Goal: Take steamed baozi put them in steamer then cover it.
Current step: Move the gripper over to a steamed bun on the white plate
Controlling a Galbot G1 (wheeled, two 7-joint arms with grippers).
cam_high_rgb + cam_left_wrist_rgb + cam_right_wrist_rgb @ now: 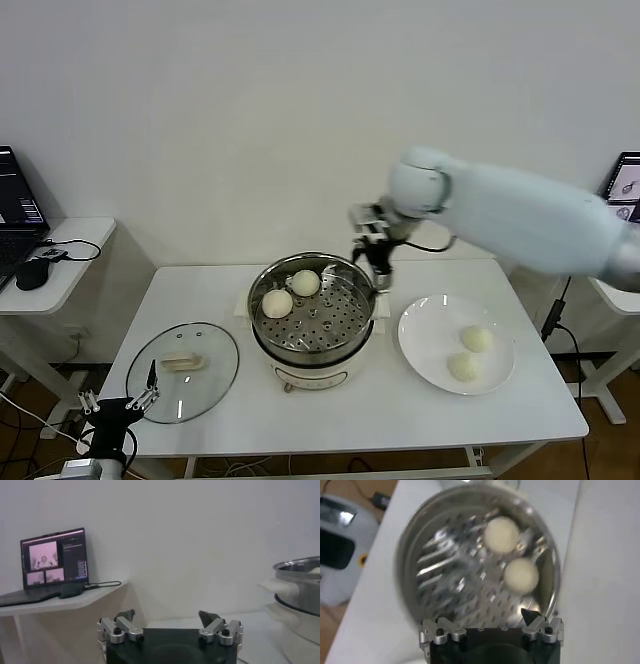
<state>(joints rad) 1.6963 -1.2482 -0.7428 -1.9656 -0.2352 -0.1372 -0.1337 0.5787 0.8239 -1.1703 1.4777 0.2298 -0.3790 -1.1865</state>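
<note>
Stainless steel is catching the light where the steamer (314, 312) is sitting at the middle of the white table (400, 410), on its cream pot base. Two of the steamed baozi (291, 292) are lying side by side on the perforated floor, toward its far left, and the other two are waiting on the white plate (425, 345) to the steamer's right. The right gripper (378, 262) is hovering over the steamer's far right rim, and in its wrist view its fingers (532, 617) are standing wide apart with nothing between them.

To my eye it is between buns, so the step in hand is fetching the third one. Doing that well means swinging across to the plate and coming down squarely over one bun with the jaws spread on either side of it. The dough is looking soft and smooth, so I would close gently, only enough to lift, and avoid nudging its neighbour, since the two are lying near each other. The open floor at the near and right side of the basket is the sensible place to set it.

The cover (182, 371) is lying flat on the table's near left, handle up. The left gripper (141, 401) is idling just beside its near edge, its fingers (125, 615) spread and empty.
</note>
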